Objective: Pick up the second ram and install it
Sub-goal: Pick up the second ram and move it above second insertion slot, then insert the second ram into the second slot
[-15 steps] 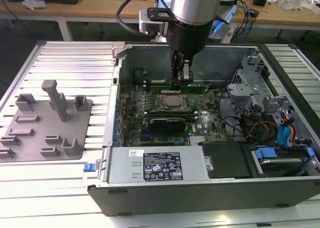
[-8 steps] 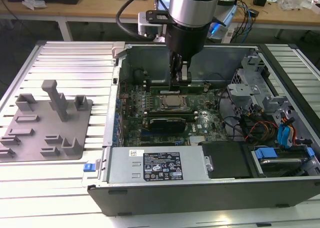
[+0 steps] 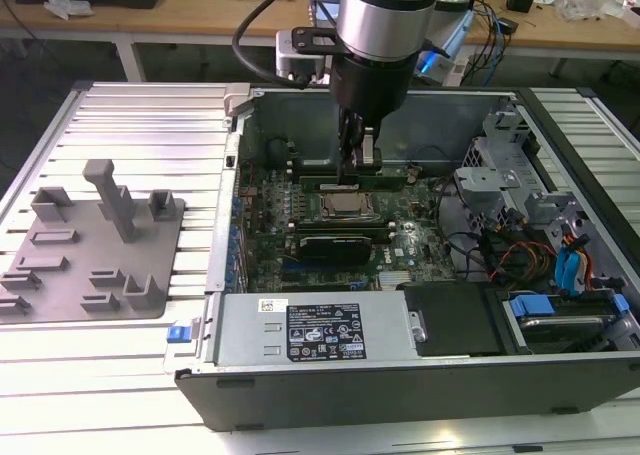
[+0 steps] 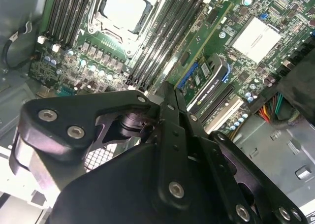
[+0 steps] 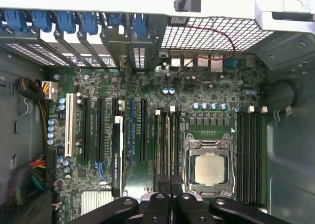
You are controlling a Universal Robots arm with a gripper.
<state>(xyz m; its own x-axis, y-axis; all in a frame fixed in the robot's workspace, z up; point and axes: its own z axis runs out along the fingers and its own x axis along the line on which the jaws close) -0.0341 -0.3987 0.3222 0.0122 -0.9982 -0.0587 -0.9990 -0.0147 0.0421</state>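
The second ram (image 3: 385, 183) is a thin green-black stick. It is held on edge in the air near the silver-topped processor (image 3: 345, 207) on the motherboard, inside the open computer case. My gripper (image 3: 352, 175) reaches straight down onto the stick's middle, with its fingers pressed together on the top edge. In the first wrist view the gripper (image 5: 171, 187) sits over the ram (image 5: 167, 145), which runs along the slots beside the processor socket (image 5: 209, 169). In the second wrist view the black fingers (image 4: 170, 115) meet at a point over the slot rows.
A grey moulded tray (image 3: 90, 245) with upright posts lies on the slatted table, at the exterior view's left of the case. The power supply (image 3: 310, 330) fills the case's near side. Drive cages and cables (image 3: 540, 225) crowd the exterior view's right. Expansion cards (image 5: 115, 150) stand beside the slots.
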